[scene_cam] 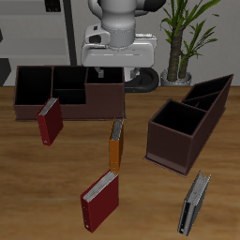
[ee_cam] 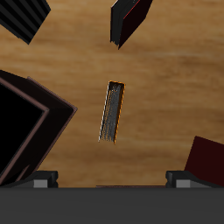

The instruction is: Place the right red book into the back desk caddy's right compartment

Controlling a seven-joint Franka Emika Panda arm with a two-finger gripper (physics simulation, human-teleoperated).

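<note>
**Exterior view.** The long, low dark-brown back desk caddy (scene_cam: 67, 101) lay broadside along the table's rear. Its right compartment (scene_cam: 103, 97), the taller-walled square end section, stood open-topped. The right red book (scene_cam: 49, 122), a slim crimson hardcover, stood tilted just before the caddy's front wall, at the opposite end from that compartment. Bare wooden table (scene_cam: 141, 211) separated it from the upright orange book (scene_cam: 115, 142). A second red book (scene_cam: 98, 200) and a dark grey book (scene_cam: 194, 204) stood near the front edge. A second brown caddy (scene_cam: 187, 122), set at an angle, was well clear.

**Wrist view.** The gripper (ee_cam: 109, 182) had its fingers (ee_cam: 39, 182) spread wide and held nothing. It looked down on the orange book's top edge, with open tabletop all round. A dark red corner beside one finger could not be identified.
</note>
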